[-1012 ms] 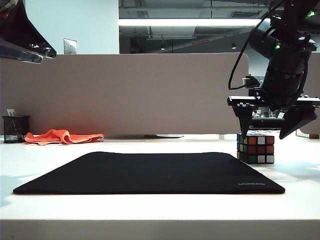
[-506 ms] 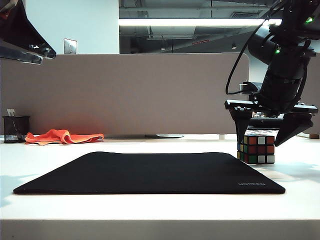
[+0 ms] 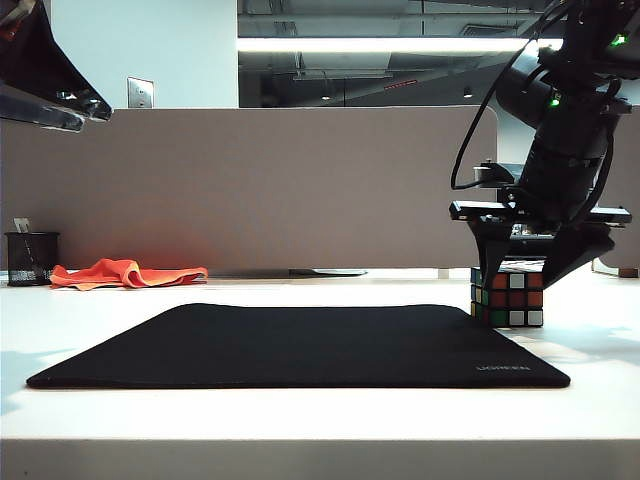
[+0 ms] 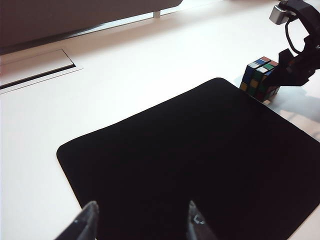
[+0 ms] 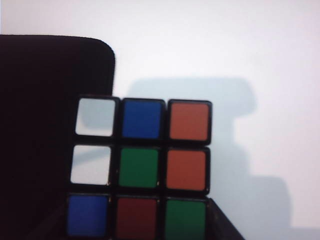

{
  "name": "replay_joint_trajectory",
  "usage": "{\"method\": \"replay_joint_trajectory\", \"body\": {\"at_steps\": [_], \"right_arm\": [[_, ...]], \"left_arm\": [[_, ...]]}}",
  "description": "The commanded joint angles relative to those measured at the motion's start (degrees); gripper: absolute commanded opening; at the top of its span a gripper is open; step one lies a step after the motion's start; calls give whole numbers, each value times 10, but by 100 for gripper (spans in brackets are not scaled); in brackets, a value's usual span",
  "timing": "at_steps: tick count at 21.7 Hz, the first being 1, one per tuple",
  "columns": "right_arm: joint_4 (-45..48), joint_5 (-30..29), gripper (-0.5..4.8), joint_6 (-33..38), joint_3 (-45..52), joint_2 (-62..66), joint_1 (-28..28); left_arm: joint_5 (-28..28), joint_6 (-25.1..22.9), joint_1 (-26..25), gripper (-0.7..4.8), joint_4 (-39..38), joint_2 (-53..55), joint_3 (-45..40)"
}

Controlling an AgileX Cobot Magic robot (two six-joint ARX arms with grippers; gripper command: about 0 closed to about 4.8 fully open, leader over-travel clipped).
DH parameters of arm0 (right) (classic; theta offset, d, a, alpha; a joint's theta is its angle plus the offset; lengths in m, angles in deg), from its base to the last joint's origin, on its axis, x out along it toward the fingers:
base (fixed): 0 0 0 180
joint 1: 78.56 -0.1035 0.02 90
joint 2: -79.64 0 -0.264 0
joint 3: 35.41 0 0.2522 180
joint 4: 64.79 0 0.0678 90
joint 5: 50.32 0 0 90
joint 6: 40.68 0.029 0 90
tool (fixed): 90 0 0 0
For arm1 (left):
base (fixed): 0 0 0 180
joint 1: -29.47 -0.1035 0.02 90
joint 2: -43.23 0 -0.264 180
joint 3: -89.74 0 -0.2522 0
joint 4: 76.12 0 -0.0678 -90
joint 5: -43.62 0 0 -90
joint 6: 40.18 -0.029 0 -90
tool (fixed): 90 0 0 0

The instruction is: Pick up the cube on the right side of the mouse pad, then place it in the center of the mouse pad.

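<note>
White tabletop, office setting, grey partition behind. Nearest item: mouse pad, black, flat, laid across the table's middle, lettering at its near right corner; its centre is seen bare. Left gripper is held high above the pad's near left part, well apart from everything; its fingers are about half open and nothing is held. Next item: cube, resting on the table at the pad's right edge, touching or just overlapping it; which of the two cannot be told. Right gripper is lowered over the cube, one finger down each side; the jaws stand partly closed around it, and whether the pads are already pressed to the faces cannot be told. In the right wrist view the cube takes up the lower middle of the frame, squared to the camera, with the pad's corner beside it. Step in hand is judged to be the grasp. For a sound grip, the fingers should be closed evenly on two opposite flat faces, low enough to catch the middle layer, so the cube is neither twisted nor tipped; lifting is best left until the hold is firm. Farther back: orange cloth and black pen cup at the far left, by the partition.
</note>
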Motion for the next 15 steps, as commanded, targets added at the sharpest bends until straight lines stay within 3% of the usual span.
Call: {"method": "replay_joint_trajectory", "body": {"at_steps": [1, 9, 10, 11, 15], "right_arm": [[5, -2, 355, -12, -3, -8, -1], [-28, -4, 357, -12, -42, -61, -4], [-32, -4, 380, -12, -49, -63, -4], [-34, -4, 471, -12, -54, -62, -3], [-24, -4, 479, -18, -56, -57, -3]], "left_arm": [[0, 0, 0, 225, 3, -1, 5], [0, 0, 0, 225, 3, -1, 5], [0, 0, 0, 225, 3, -1, 5], [0, 0, 0, 225, 3, -1, 5], [0, 0, 0, 225, 3, -1, 5]]}}
